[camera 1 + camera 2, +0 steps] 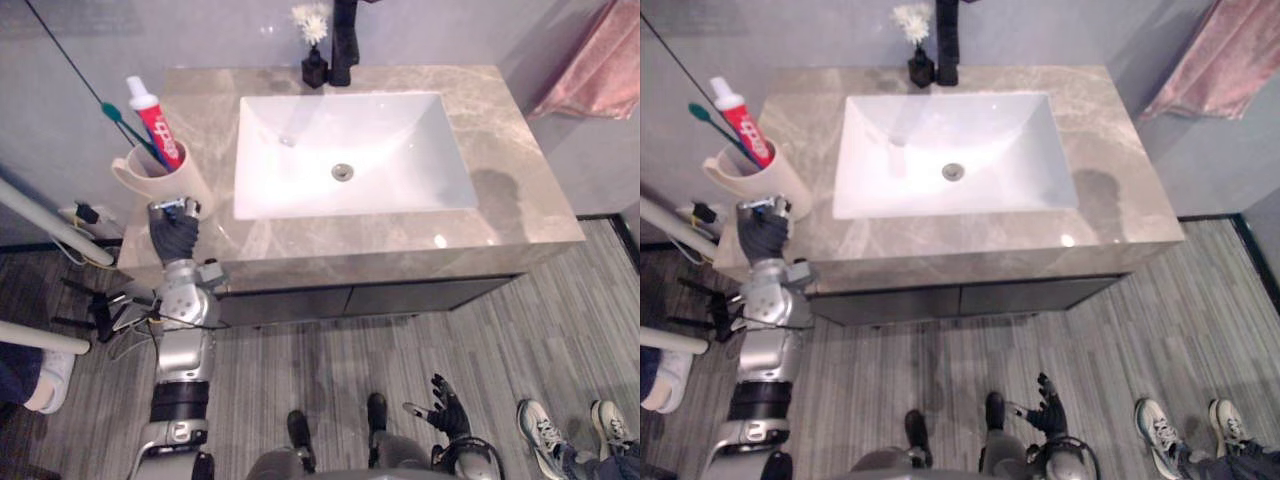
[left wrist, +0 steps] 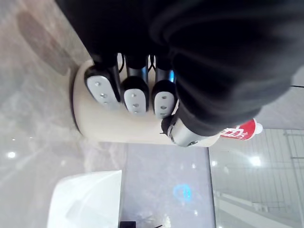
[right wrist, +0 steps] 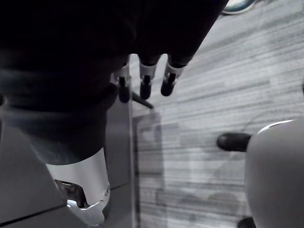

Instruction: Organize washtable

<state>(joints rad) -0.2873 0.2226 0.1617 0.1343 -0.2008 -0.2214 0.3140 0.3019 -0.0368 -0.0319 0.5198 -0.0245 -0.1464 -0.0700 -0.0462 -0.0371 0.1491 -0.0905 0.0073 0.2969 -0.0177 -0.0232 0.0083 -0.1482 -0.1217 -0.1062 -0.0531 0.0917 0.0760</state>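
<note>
Left of the glossy white rectangular sink (image 1: 350,150) on the veined stone worktop (image 1: 520,180), the left robot hand (image 1: 173,238) curls round a smooth beige cup (image 2: 109,128); the right robot hand (image 1: 445,408) hangs spread.

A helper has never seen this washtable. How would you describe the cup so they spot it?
Start at the stone countertop with its white sink. Left of the sink, near the counter's edge, stands the cup, the left hand curled round it. Unlike the dark vase at the back, it is beige and holds a toothpaste tube and toothbrush.
</note>
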